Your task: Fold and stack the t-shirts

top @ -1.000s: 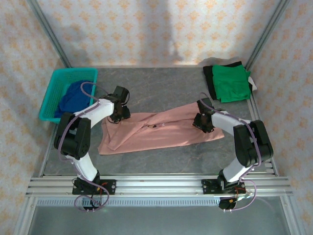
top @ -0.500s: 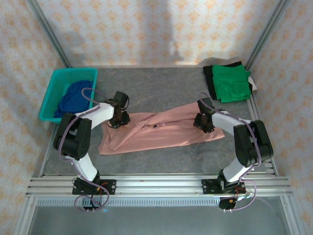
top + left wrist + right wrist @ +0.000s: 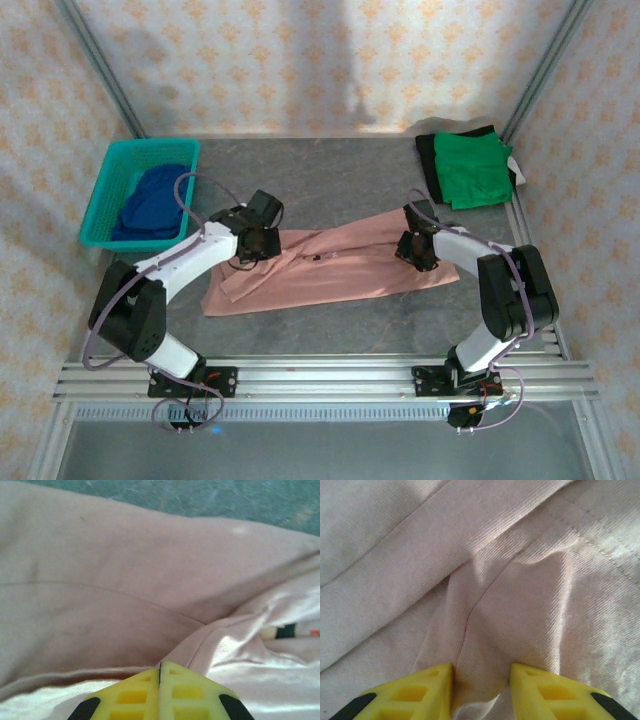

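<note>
Both my claws are over the pink tee (image 3: 330, 272), which lies spread lengthwise on the table (image 3: 330, 185) just beside the teal basket (image 3: 152, 143), on its nearer and rightward side. My left claw (image 3: 262, 240) sits on the end of the tee closest to the basket, its fingers pressed flat together with a raised ridge of pink cloth running up into their tips in the left wrist view (image 3: 160, 664). My right claw (image 3: 412, 248) rests on the end of the tee farthest from the basket, fingers part-way apart with a gathered pleat of fabric loose between them (image 3: 481, 672).

I judge this cloth light, limp and a little stretchy: it will sag and crease wherever it is not held, and a thin pinch could slip. Seams, hems and shoulder edges should give the firmest hold, one at each end so the tee stays taut.

A second ago my left claw stood spread over the tee's edge, closer to the basket; it has since shut and slid away from the basket, dragging that corner inward. My right claw has not moved. The blue tee (image 3: 150, 205) lies inside the basket, and the green tee (image 3: 472, 170) lies folded well apart from it, at the far opposite corner.
</note>
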You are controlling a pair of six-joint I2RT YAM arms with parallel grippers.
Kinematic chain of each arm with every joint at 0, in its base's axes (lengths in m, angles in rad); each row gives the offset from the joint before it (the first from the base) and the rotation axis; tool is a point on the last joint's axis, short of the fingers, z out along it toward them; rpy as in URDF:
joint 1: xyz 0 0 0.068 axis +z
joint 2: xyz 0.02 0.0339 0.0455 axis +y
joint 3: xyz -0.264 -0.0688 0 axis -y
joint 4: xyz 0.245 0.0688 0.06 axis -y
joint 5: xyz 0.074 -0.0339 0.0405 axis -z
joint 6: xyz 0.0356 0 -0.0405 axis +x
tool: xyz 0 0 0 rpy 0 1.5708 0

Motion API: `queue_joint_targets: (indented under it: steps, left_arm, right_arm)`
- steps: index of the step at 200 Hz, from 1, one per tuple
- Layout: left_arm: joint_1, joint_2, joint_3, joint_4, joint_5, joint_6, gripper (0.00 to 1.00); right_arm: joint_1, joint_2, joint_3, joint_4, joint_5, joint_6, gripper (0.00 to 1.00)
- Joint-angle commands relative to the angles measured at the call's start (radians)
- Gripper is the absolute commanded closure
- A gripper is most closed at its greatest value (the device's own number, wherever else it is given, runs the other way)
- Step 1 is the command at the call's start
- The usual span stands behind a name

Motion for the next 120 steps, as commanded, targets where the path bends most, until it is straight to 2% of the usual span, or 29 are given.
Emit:
queue_joint_targets:
  steps: [1,36,61,71,87,105,120]
  left_arm:
    - [-0.065,-0.028,-0.028,-0.058,-0.042,-0.102,1.00]
    - [-0.188,-0.025,-0.062,-0.016,-0.033,-0.231,1.00]
    - [-0.245,-0.001,-0.059,-0.027,-0.036,-0.293,0.99]
    - [-0.256,0.001,-0.065,-0.027,-0.030,-0.326,0.93]
    - [-0.276,-0.027,-0.098,0.029,-0.010,-0.373,0.68]
    - [-0.288,-0.066,-0.129,0.082,0.018,-0.404,0.66]
    - [-0.289,-0.104,-0.157,0.115,0.044,-0.418,0.54]
  right_arm:
    - [-0.010,0.016,-0.002,-0.033,0.036,-0.022,0.65]
    - [-0.010,0.010,0.026,-0.064,0.052,-0.043,0.64]
    - [-0.010,0.017,0.050,-0.075,0.046,-0.055,0.64]
    - [-0.011,0.018,0.057,-0.078,0.045,-0.056,0.64]
    - [-0.010,0.025,0.076,-0.084,0.037,-0.061,0.64]
    - [-0.010,0.036,0.103,-0.097,0.024,-0.070,0.64]
    - [-0.009,0.039,0.126,-0.111,0.021,-0.076,0.64]
